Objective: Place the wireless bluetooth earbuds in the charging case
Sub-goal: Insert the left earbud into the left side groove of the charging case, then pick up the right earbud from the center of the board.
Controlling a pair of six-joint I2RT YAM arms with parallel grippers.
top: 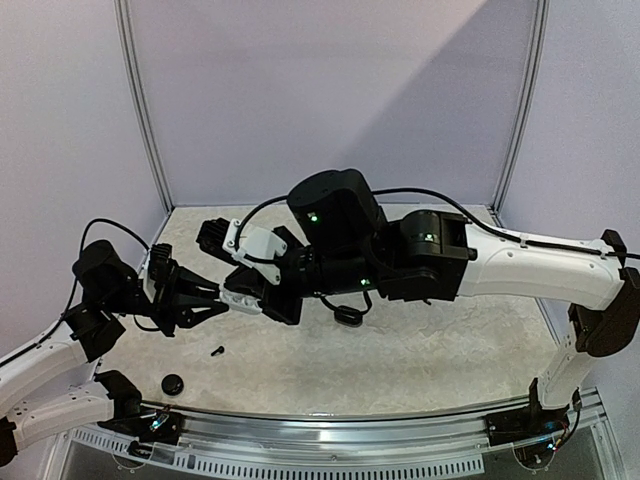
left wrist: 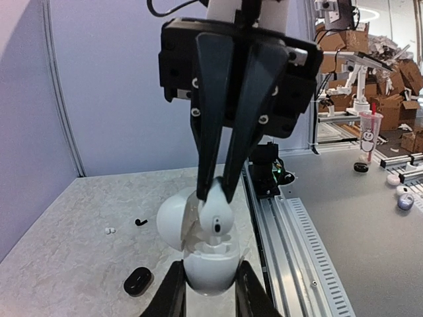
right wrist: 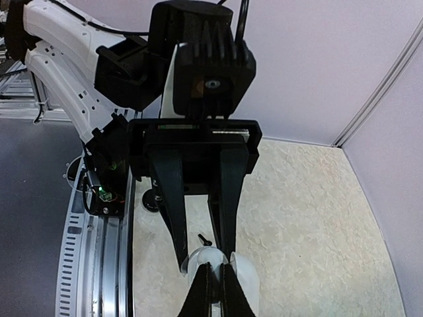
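Left gripper (left wrist: 209, 290) clamps white case (left wrist: 210, 263); right gripper (left wrist: 214, 196) pinches white earbud (left wrist: 215, 221); loose: second white earbud (left wrist: 110, 230), two black earbuds (left wrist: 140, 222), black case (left wrist: 137, 281)

A glossy white earbud (left wrist: 215, 218) stood upright at the mouth of an open, white egg-shaped charging case (left wrist: 210, 267), its lid tilted left; a tiny black earbud (left wrist: 140, 222) lay well apart.

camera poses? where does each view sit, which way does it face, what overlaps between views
Top external: above and behind the bases, looking down on the table; both arms show.
Left wrist: faces the right gripper pinching a white earbud; own left gripper clamps the white case.
Right wrist: faces back at the left arm; own shut fingers at the bottom.
Shared: both wrist views show the white case, from opposite sides.
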